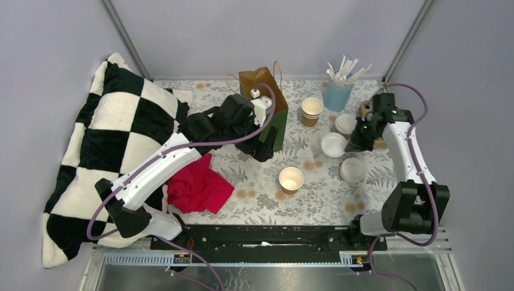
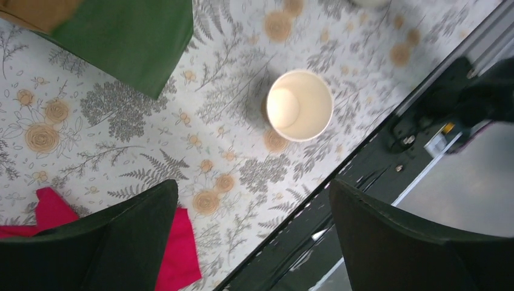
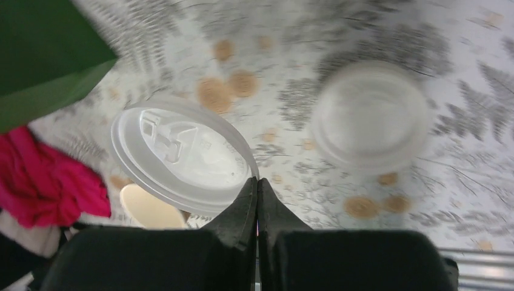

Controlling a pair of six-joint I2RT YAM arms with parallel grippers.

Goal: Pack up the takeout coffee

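Note:
An open tan paper cup, cream inside and with no lid, stands on the flowered tablecloth in front of the green bag. It also shows in the left wrist view. My left gripper hangs open and empty above the cloth beside the bag, its jaws wide apart. My right gripper is shut on the rim of a white plastic lid and holds it above the table. The lid hangs right of the bag in the top view. The cup's rim shows under the lid.
A stack of tan cups and a blue cup of white sticks stand at the back. More white lids lie at the right. A red cloth and a checked pillow lie at the left.

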